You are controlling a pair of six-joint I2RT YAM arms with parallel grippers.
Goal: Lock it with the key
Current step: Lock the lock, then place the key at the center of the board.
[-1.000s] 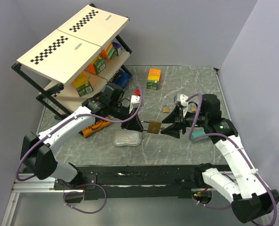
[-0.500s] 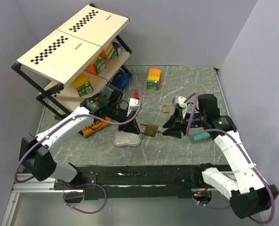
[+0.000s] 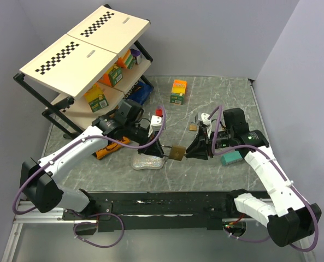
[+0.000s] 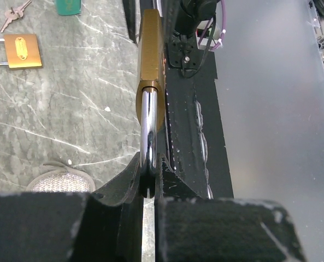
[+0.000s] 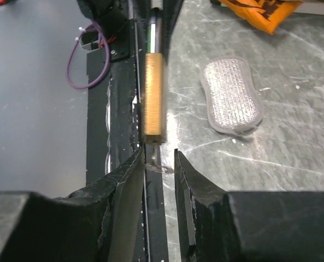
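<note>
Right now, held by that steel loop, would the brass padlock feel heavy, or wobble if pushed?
Probably heavy for its size: the padlock looks solid brass. Rigid, too. The left jaws pinch only its smooth shackle, so a push from the key might swing or slip it.

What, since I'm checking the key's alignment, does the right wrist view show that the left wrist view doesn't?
Only right wrist: a small key between the right gripper fingers, at the padlock base, plus an orange bag. Only left wrist: a second padlock and spare keys lying on the table. Both: the left gripper clamping the shackle, the brass padlock edge-on and the scrub pad.
</note>
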